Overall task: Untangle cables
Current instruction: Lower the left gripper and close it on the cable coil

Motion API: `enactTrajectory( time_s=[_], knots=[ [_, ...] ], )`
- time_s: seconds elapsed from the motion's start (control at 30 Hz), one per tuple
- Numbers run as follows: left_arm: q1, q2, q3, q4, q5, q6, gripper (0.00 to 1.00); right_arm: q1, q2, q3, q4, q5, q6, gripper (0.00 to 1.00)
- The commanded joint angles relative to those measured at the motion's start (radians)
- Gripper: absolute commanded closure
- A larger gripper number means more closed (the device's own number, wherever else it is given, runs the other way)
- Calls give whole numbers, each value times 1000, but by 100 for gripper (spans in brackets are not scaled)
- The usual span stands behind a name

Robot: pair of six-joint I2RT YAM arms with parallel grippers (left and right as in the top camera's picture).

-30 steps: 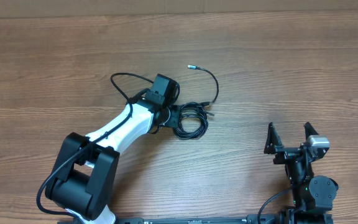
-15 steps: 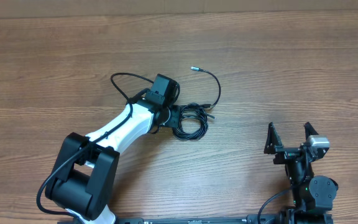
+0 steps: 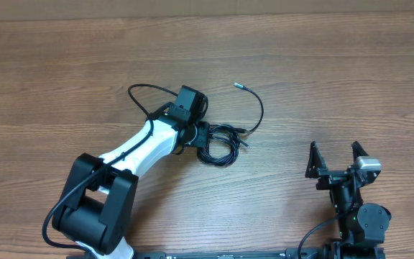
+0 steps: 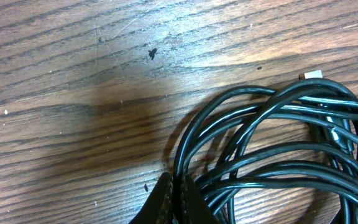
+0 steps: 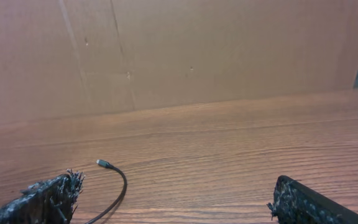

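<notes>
Step in hand: the left gripper looks pressed together on a strand at the left side of the cables; judged, this is the first pull to loosen the coil
How to do it well: draw the pinched strand slowly away from the coil, low over the table; watch that the whole bundle does not drag along; a second hold on the coil would likely help
Cables: a tangled black coil near the middle of the table; one loose end arcs toward the far edge
Left arm: stretched from the near-left corner toward the middle, wrist low over the coil
Right gripper: spread wide, empty; parked level, pointing forward, near the near-right corner, well apart from the coil
</notes>
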Motion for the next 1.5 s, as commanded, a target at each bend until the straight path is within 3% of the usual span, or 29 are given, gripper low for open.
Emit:
enactTrajectory(
  time_s=[0.0,0.83,0.9,0.97,1.0,1.13,1.23,1.47],
  knots=[
    [-6,14,15,-1,-11,-2,96,-4,-9,-10,4,10,-1,0],
    [-6,14,15,18,14,31,95,-4,-9,-10,4,10,-1,0],
    [-6,14,15,18,64,31,87,-4,-9,-10,4,10,-1,0],
    [-7,14,15,21,117,31,65,-4,-9,-10,4,10,-1,0],
    [-7,14,15,25,147,31,41,-4,-9,-10,4,9,-1,0],
    [-7,14,15,18,149,31,9,-4,-9,-10,4,10,-1,0],
    [-7,14,15,17,149,31,2,-4,-9,-10,4,9,-1,0],
    [-7,14,15,18,148,22,9,-4,-9,-10,4,10,-1,0]
  ],
)
